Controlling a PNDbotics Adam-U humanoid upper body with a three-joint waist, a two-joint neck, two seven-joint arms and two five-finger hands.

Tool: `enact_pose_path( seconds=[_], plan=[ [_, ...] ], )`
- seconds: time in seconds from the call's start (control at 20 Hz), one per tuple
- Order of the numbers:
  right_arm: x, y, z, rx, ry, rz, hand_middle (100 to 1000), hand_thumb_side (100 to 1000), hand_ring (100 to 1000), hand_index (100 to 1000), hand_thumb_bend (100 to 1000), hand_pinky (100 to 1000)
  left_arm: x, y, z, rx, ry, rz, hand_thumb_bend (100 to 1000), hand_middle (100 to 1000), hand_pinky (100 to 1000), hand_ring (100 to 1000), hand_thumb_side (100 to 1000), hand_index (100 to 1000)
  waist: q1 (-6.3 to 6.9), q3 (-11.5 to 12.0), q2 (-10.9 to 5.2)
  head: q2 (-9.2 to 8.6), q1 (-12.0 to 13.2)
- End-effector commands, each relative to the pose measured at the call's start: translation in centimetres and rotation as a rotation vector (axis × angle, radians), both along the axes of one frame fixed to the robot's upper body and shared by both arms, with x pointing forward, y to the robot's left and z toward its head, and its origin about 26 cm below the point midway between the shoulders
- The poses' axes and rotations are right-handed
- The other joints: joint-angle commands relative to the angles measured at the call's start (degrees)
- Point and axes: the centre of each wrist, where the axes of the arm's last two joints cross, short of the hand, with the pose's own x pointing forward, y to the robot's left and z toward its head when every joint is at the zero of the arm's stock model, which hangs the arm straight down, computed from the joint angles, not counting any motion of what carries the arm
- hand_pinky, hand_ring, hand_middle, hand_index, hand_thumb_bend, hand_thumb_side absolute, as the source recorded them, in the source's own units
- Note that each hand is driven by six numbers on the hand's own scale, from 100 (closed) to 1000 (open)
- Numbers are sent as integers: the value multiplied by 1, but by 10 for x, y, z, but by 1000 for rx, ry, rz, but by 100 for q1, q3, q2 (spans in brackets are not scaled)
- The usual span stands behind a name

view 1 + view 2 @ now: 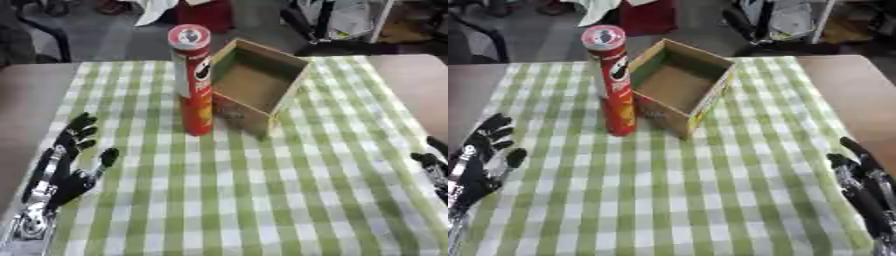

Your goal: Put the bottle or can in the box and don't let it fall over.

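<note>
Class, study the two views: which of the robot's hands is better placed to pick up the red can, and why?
Probably the left hand. It hovers open on the can's side of the cloth; the box stands between the can and the right hand.

You get soft, even indoor light — no glare on the checked cloth (262, 200). The tall red can (193, 80) throws only a faint shadow at its base. Both views look slightly blurred throughout, and the floor beyond the table (859, 95) sits dimmer — details there smear.
</note>
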Motion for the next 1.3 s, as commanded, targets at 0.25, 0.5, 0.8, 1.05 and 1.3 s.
enact_pose_path(
  seconds=[0.25, 0.5, 0.8, 1.05, 1.3],
  plan=[
    [2, -2, 7, -24, -15, 9, 1000, 589, 857, 932, 100, 985, 29, -20, 14, -63, -94, 60, 1000, 817, 967, 860, 715, 909, -9, -37, -98, -79, -4],
    [2, 0, 6, -21, -12, 18, 1000, 592, 857, 932, 100, 985, 61, -47, 20, -99, -147, 110, 1000, 794, 951, 827, 731, 874, -22, -107, -98, -94, 11],
    [2, 1, 5, -16, -11, 24, 1000, 592, 857, 932, 100, 985, 92, -74, 21, -84, -149, 127, 1000, 784, 937, 811, 746, 868, -45, -200, -95, -121, 19],
    [2, 2, 4, -13, -8, 29, 1000, 593, 857, 932, 100, 985, 109, -90, 15, -72, -107, 163, 1000, 779, 927, 800, 765, 864, -64, -236, -98, -131, 26],
    [2, 3, 2, -10, -5, 36, 1000, 595, 857, 932, 100, 985, 123, -102, 15, -65, -102, 188, 1000, 778, 923, 793, 771, 866, -92, -267, -102, -139, 56]
  ],
)
